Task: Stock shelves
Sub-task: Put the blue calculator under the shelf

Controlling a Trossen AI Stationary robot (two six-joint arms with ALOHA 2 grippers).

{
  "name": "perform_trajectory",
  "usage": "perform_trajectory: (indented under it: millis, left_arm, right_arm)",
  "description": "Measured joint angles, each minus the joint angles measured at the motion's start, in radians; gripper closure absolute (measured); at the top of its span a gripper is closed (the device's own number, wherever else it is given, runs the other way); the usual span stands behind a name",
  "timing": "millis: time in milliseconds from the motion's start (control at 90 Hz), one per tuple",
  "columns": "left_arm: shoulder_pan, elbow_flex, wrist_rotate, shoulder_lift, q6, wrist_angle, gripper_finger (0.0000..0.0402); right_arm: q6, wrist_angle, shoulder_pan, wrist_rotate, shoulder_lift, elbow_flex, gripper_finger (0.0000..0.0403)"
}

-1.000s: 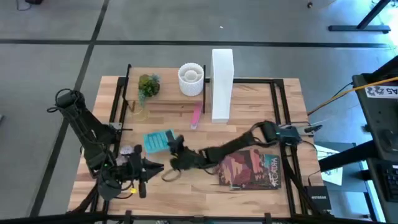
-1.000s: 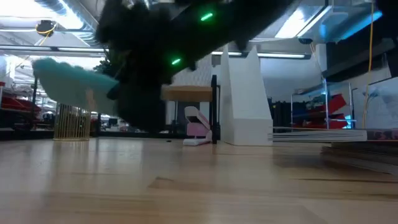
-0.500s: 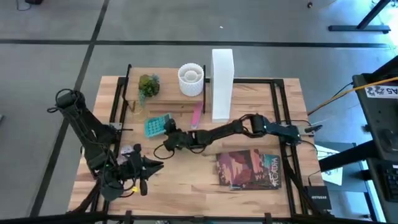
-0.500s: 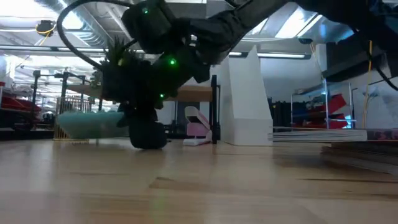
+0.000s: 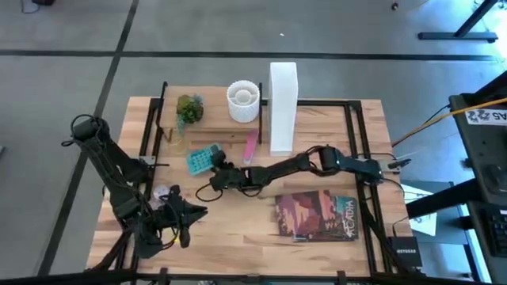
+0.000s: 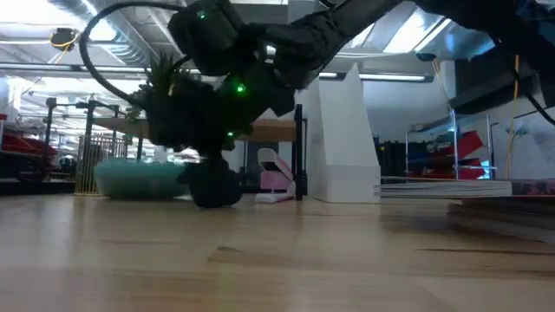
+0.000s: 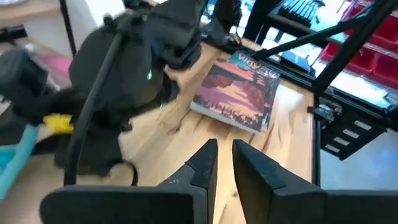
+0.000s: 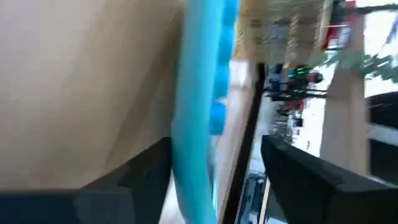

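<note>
Right gripper [image 5: 212, 168] is reached across mid-table, low on the table [image 5: 238, 229], fingers either side of a teal calculator [image 5: 201, 159] that lies flat; can't tell if they grip it or have let go. Shelves [image 5: 218, 127] sit at the far side, just beyond, with a small plant [image 5: 188, 108] and a white pot [image 5: 243, 101] on top. Left gripper [image 5: 186, 215] waits at the near left corner, fingers almost closed, empty. Book [image 5: 318, 214] lies right of centre.
</note>
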Motion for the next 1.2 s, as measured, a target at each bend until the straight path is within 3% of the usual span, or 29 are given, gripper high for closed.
perform_trajectory:
  millis: [311,556,867,1011,1200]
  left_arm:
    - [-0.007,0.000,0.027,0.000,-0.112,-0.111,0.0369]
    - [-0.005,0.000,0.088,0.008,-0.335,-0.304,0.0369]
    - [0.039,-0.004,0.254,0.090,-0.569,-0.488,0.0369]
    - [0.071,-0.047,0.391,0.122,-0.634,-0.484,0.0369]
    - [0.093,-0.078,0.454,0.162,-0.663,-0.485,0.0369]
  right_arm:
    - [0.378,-0.364,0.003,-0.311,-0.159,0.003,0.0205]
    - [0.569,-0.455,0.011,-0.639,-0.175,-0.015,0.0276]
    - [0.736,-0.270,-0.089,-0.665,-0.136,-0.036,0.0395]
    - [0.713,-0.322,-0.109,-0.776,-0.106,-0.038,0.0389]
    - [0.683,-0.259,-0.114,-0.692,-0.065,-0.036,0.0400]
